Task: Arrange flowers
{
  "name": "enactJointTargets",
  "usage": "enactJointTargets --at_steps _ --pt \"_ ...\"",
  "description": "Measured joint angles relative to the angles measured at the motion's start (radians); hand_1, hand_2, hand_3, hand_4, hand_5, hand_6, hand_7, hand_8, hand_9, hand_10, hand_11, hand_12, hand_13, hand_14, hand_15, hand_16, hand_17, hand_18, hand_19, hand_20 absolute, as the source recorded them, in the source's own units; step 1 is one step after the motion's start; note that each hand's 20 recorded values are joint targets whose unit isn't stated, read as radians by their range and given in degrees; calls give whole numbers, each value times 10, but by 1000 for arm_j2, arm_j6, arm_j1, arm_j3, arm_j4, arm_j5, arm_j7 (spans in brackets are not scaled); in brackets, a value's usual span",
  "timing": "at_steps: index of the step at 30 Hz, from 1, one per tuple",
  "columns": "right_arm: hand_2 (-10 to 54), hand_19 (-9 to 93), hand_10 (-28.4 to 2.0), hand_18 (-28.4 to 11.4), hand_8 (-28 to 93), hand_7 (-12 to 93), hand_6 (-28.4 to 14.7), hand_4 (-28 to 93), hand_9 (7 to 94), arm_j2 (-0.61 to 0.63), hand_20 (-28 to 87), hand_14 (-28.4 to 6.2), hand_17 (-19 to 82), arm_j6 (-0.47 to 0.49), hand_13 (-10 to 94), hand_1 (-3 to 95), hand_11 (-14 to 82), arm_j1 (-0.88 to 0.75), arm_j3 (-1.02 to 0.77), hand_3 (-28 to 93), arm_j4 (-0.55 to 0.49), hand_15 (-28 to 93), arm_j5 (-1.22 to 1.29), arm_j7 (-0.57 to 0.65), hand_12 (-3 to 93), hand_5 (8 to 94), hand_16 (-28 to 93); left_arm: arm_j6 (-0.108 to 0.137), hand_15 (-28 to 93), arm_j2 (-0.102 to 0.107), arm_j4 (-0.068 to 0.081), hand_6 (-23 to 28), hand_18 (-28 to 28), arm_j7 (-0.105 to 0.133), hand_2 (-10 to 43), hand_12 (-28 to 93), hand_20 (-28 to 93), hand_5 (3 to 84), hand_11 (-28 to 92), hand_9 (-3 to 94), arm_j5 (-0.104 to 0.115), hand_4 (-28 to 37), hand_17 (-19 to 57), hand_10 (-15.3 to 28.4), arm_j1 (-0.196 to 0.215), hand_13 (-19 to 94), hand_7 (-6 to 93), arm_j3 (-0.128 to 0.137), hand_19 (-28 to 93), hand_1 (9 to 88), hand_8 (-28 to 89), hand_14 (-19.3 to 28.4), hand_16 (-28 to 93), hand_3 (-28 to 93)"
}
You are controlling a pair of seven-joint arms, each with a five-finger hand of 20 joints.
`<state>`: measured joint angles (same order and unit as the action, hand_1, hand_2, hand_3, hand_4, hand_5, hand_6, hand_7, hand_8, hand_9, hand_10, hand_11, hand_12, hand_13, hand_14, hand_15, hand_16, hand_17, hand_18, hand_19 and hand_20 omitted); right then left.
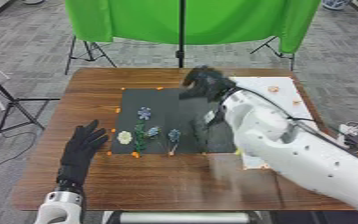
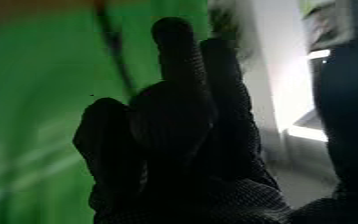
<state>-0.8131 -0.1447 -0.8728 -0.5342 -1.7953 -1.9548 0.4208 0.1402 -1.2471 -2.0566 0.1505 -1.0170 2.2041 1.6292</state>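
Right hand (image 1: pixel 208 83) over the dark mat (image 1: pixel 171 112)'s far edge, thumb and fingers apart; left hand (image 1: pixel 81 145), fingers straight, just left of the mat.

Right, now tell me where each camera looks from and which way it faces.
Head view: on the robot's head, facing forward and down over the brown table, the flowers on a dark mat, and the green cloth beyond; both arms, the left hand and the right hand show.
Right wrist view: on the right arm's wrist, looking along the right hand's black glove towards the green cloth.
Shared: the right hand and the green cloth.
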Motion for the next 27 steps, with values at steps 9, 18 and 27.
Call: enactJointTargets --at_steps 9,18,27 --pt "-95 932 -177 -148 -69 135 -16 -169 537 119 602 -76 574 67 781 359 148 9 -170 671 177 678 -133 207 234 486 320 0 235 0 -4 76 149 -1 126 116 161 354 147 368 0 -283 -5 149 10 266 26 5 134 197 -37 198 -10 558" --pt "-95 932 -176 -154 -77 140 -2 -169 548 149 594 -80 567 178 780 329 137 33 -127 667 433 678 -113 223 227 493 313 0 235 0 -5 76 149 -1 125 115 161 354 148 368 -1 -283 -6 149 11 266 26 6 134 198 -37 198 -11 556" --pt "-95 932 -166 -154 -84 155 16 -172 608 138 590 -70 571 226 801 333 150 -22 -150 666 486 670 -69 230 221 544 305 0 233 0 -5 76 149 -1 125 115 161 355 147 368 -1 -283 -6 149 11 266 26 8 133 197 -36 198 -11 557"
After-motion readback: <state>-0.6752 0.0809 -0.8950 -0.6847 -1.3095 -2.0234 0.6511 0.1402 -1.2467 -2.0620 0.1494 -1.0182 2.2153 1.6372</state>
